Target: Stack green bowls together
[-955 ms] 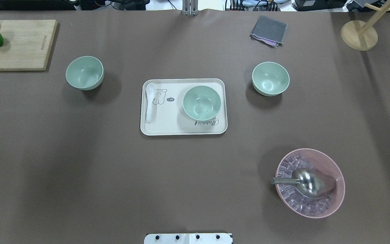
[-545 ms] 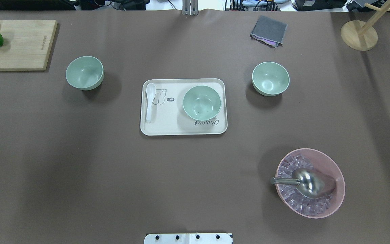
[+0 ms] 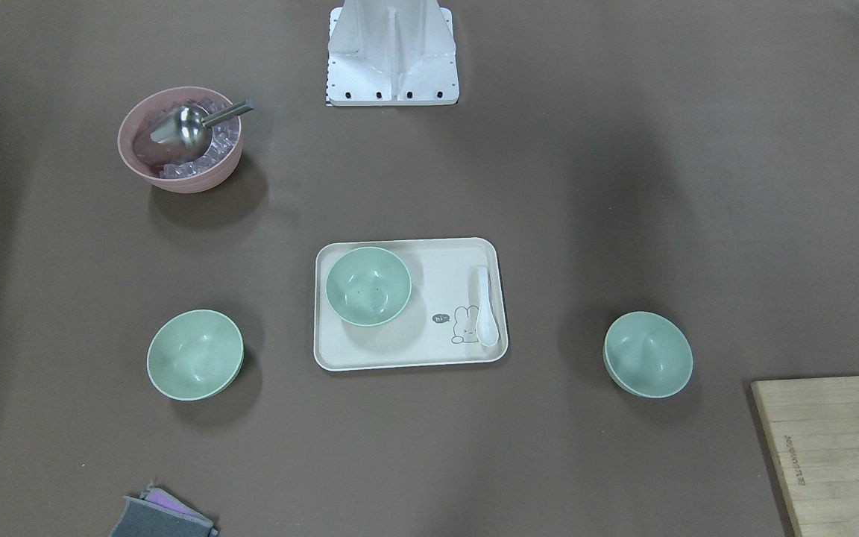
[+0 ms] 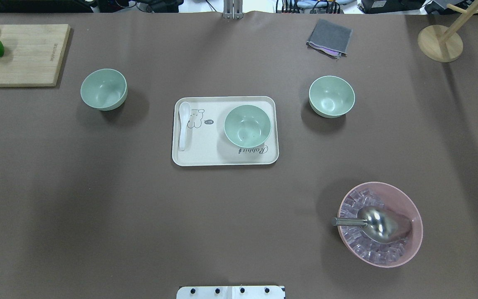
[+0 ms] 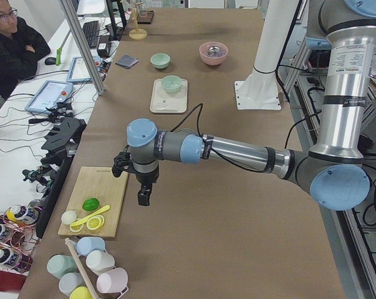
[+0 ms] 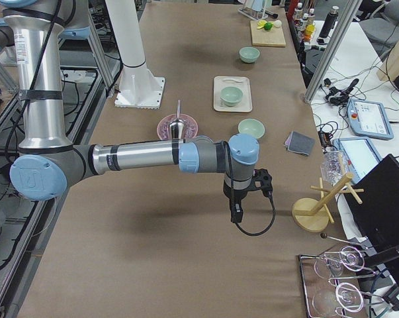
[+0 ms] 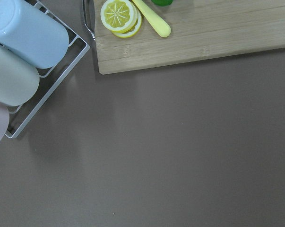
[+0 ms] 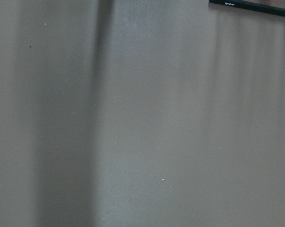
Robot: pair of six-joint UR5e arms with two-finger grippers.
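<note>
Overhead exterior: green bowls (image 4: 103,89) (image 4: 247,126) (image 4: 331,96) apart; side views alone: left gripper (image 5: 142,198), right gripper (image 6: 236,214), state indiscernible.

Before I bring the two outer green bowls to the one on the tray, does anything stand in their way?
From the right bowl, nothing visible: bare cloth up to the tray. From the left bowl, the white spoon lies flat on the tray before the middle bowl; a lift probably clears it.

The black left gripper (image 5: 142,199) and black right gripper (image 6: 237,216) show only from the side; finger spacing is unreadable.
</note>
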